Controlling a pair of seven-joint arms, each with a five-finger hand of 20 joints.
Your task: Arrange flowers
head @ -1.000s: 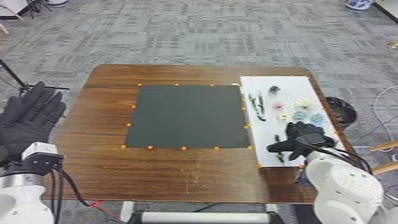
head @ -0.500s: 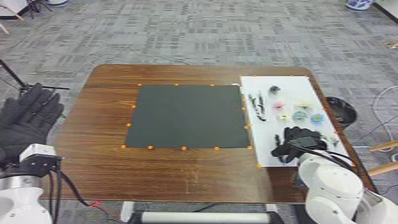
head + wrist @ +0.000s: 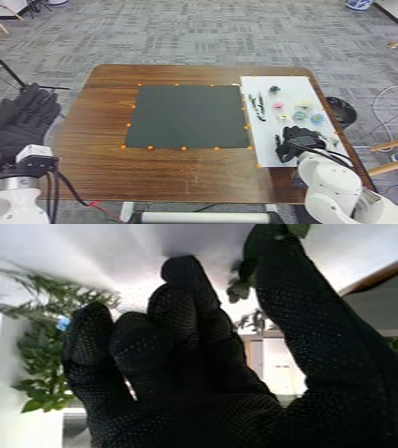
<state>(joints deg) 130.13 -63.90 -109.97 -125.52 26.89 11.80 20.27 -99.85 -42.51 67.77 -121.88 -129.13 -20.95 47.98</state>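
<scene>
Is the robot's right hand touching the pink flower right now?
Apart: in the head view, a stretch of the white board shows between the right hand and the pink flower.

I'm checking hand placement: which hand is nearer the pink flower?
Right. The right hand is over the white board, nearer the robot than the pink flower; the left hand is left of the table.

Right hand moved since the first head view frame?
Yes, slightly. The right hand has drawn back toward the robot, leaving a wider gap to the blue flower on the white board.
</scene>
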